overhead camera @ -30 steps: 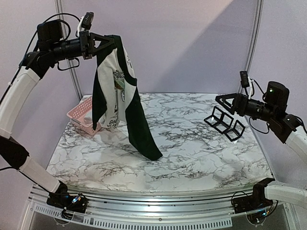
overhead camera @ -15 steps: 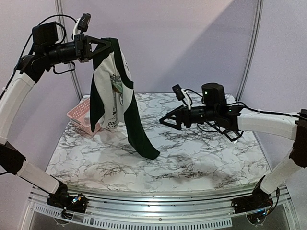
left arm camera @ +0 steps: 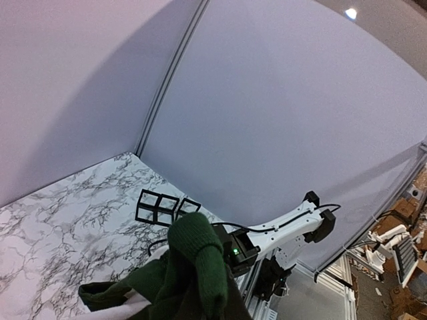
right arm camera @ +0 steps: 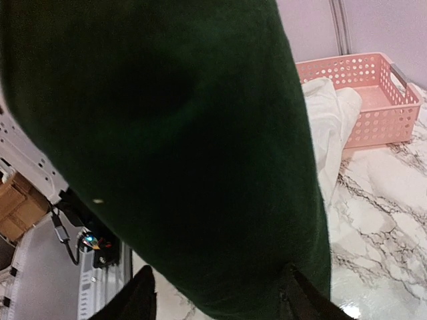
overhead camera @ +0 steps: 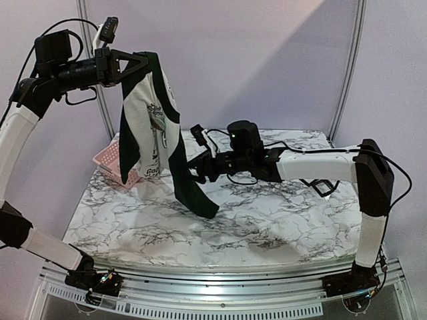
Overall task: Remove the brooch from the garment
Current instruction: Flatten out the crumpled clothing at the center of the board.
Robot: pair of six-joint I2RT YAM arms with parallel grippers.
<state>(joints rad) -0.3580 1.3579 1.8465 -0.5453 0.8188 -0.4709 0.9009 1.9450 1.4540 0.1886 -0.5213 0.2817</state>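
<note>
Top view: my left gripper (overhead camera: 137, 61), clamped on the white T-shirt with dark green sleeves (overhead camera: 150, 127), hangs it at ten o'clock. My right gripper (overhead camera: 193, 172) meets a sleeve from three o'clock.
Left wrist: bunched green fabric.
Right wrist: jaws apart, astride the sleeve.
No brooch shows, so I judge removal not yet done.

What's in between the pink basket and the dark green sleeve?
Bunched white cloth lies between the pink perforated plastic basket and the hanging dark green sleeve, seen in the right wrist view.
</note>
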